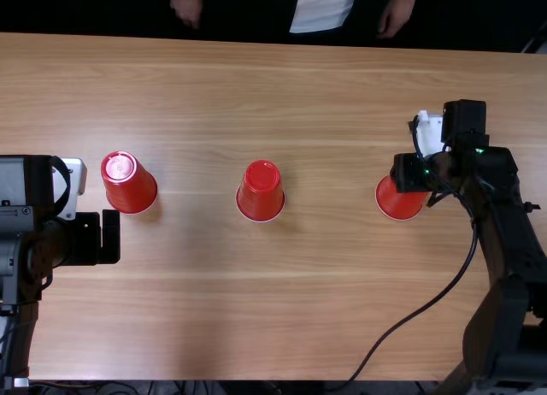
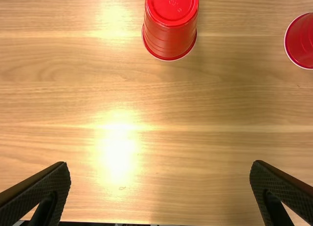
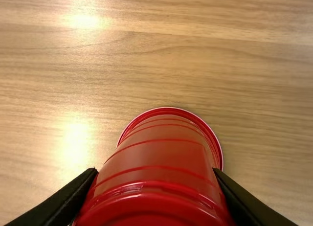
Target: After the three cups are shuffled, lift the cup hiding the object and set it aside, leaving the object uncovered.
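Left cup [image 1: 128, 183], middle cup [image 1: 260, 191] and right cup [image 1: 397, 203] stand mouth down in a row on the counter [image 1: 273, 96]. The right tool [image 1: 410, 174] clasps the right cup's sides; the cup is not yet lifted. The left tool [image 2: 159, 192] gapes wide, empty. Lifting and setting aside remain.

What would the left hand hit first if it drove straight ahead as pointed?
Probably the leftmost upside-down red cup, almost centred ahead of the left hand; the table between looks free. Height is unclear, so it might pass above.
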You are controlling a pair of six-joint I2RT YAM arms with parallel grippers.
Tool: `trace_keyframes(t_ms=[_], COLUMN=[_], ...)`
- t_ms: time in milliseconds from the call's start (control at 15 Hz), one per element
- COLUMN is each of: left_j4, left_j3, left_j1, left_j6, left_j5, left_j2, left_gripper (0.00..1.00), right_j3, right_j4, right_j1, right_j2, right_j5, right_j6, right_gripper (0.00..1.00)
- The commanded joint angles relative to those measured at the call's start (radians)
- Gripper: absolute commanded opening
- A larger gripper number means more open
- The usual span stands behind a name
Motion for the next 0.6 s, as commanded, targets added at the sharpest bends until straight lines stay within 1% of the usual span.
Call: trace_keyframes(t_ms=[0,67,133,200,267,400,467,533], left_j4=[0.001,-0.001,-0.001,0.001,0.001,0.001,0.001,0.001], left_j3=[0.014,0.014,0.011,0.003,-0.005,-0.009,-0.009,-0.009], left_j1=[-0.006,-0.006,-0.006,-0.006,-0.006,-0.006,-0.006,-0.006], left_j6=[-0.005,-0.005,-0.005,-0.005,-0.005,-0.005,-0.005,-0.005], left_j5=[0.0,0.0,0.0,0.0,0.0,-0.001,-0.001,-0.001], left_j2=[0.002,-0.001,-0.001,-0.003,-0.003,-0.003,-0.003,-0.003], left_gripper=[1.0,1.0,1.0,1.0,1.0,1.0,1.0,1.0], right_j3=[-0.01,-0.007,-0.001,-0.001,-0.002,-0.012,-0.015,-0.033], right_j4=[0.003,0.001,-0.008,-0.01,-0.012,-0.014,-0.014,-0.016], right_j1=[-0.001,-0.004,-0.004,-0.004,-0.006,-0.009,-0.019,-0.058], right_j2=[-0.108,-0.143,-0.172,-0.2,-0.234,-0.298,-0.324,-0.346], right_j5=[0.0,0.0,0.0,0.0,0.0,0.0,0.0,0.0], right_j6=[0.009,0.018,0.055,0.082,0.084,0.077,0.075,0.073], right_gripper=[0.0,0.0,0.0,0.0,0.0,0.0,0.0,0.0])
